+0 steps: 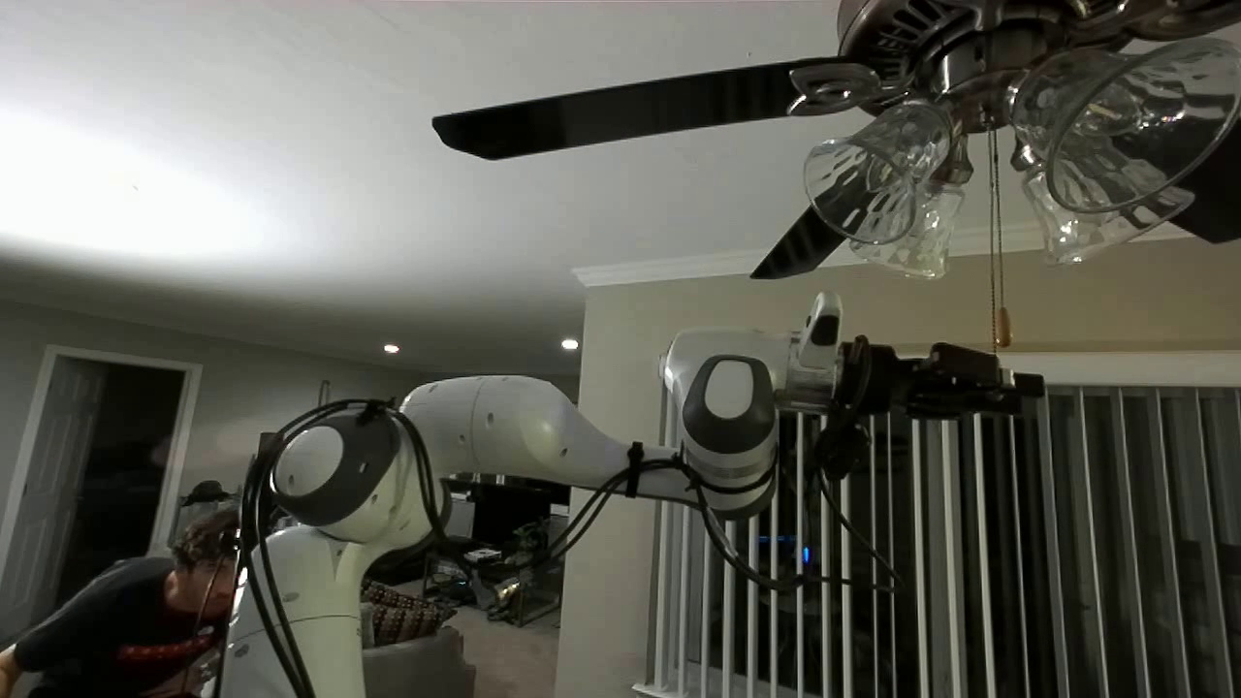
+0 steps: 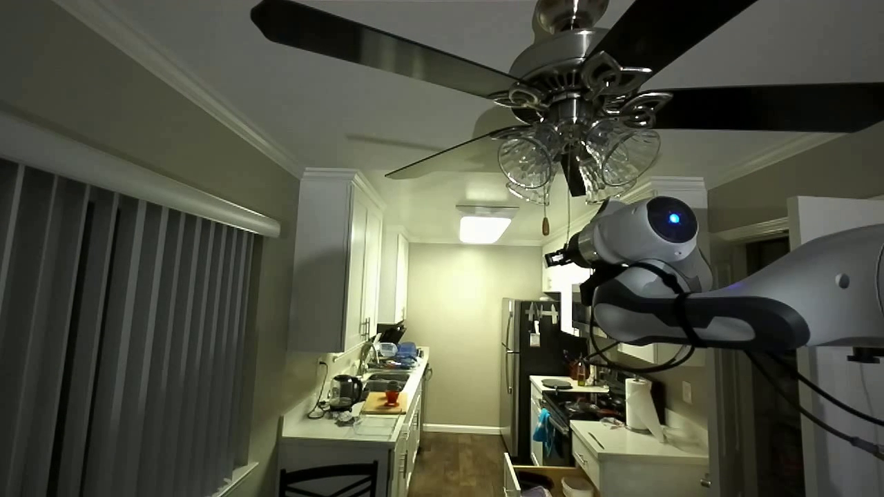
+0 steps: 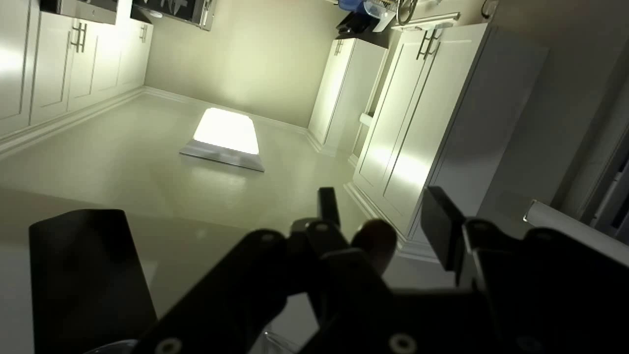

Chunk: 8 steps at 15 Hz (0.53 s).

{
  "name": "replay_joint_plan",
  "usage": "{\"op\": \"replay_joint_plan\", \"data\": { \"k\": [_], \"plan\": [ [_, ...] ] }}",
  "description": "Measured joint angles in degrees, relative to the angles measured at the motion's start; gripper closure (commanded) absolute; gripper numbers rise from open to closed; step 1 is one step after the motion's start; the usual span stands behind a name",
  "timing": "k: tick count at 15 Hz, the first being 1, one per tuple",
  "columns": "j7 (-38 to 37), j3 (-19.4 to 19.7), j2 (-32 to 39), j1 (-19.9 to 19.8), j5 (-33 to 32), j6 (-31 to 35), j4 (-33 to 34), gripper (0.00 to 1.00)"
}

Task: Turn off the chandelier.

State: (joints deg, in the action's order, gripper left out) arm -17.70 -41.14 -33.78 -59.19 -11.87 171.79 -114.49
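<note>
The chandelier (image 1: 984, 73) is a ceiling fan light with several clear, rippled glass bell shades, dark blades and a metal hub. It also shows in an exterior view (image 2: 572, 128). Its shades look unlit. Two thin pull chains hang from the hub. One ends in a wooden pull (image 1: 1003, 328), also seen in an exterior view (image 2: 545, 226). The other chain (image 1: 993, 242) runs down to my gripper (image 1: 1030, 384), where its end is hidden. In the wrist view, my gripper (image 3: 383, 211) is open. A blurred reddish-brown pull (image 3: 377, 243) shows between the fingers, nearer the left one; contact is unclear.
Fan blades (image 1: 620, 107) and glass shades (image 1: 877, 179) hang above my wrist. Vertical blinds (image 1: 931, 543) stand behind the gripper. A lit kitchen ceiling light (image 2: 485, 228) and white cabinets (image 2: 331, 262) are farther off. A person (image 1: 126, 620) crouches near the arm's base.
</note>
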Motion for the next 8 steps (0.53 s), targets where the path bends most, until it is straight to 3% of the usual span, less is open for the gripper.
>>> {"op": "replay_joint_plan", "data": {
  "k": [3, 8],
  "plan": [
    [0.0, -0.3, 0.0, 0.01, 0.0, -0.09, -1.04, 0.03],
    [0.0, -0.35, 0.0, 0.02, 0.0, -0.82, -2.26, 0.0]
  ]
}}
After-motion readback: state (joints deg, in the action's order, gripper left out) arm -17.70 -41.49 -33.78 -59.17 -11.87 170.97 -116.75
